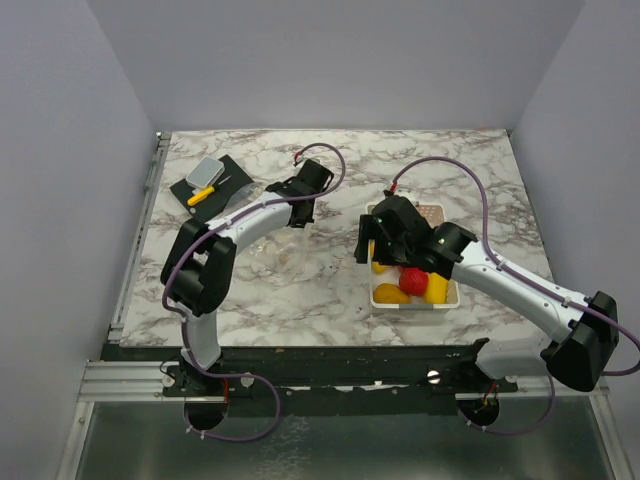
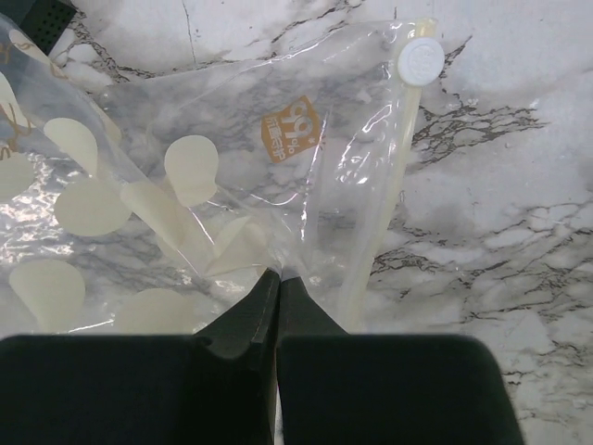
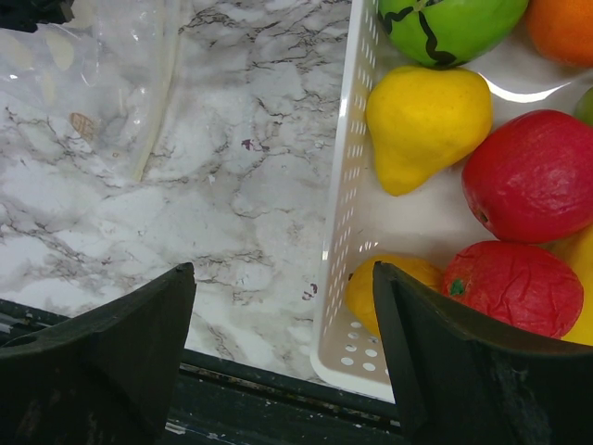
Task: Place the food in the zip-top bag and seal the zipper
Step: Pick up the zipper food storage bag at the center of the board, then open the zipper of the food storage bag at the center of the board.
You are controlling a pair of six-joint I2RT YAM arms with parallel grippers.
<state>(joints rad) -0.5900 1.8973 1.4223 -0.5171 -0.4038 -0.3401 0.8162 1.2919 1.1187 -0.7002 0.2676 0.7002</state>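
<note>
My left gripper (image 2: 278,283) is pinched together on the zip-top bag (image 2: 232,158) beside its zipper (image 2: 384,213). My right gripper (image 3: 283,269) gapes above the white tray (image 3: 347,185), the toy food (image 3: 422,125) inside partly cut off. Marble table (image 2: 500,185), grey walls (image 1: 330,60).

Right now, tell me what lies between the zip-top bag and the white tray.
Only bare marble tabletop lies between the zip-top bag and the white tray; the right wrist view shows it.

Bright even light, soft shadows — glare on zip-top bag (image 2: 213,185)
</note>
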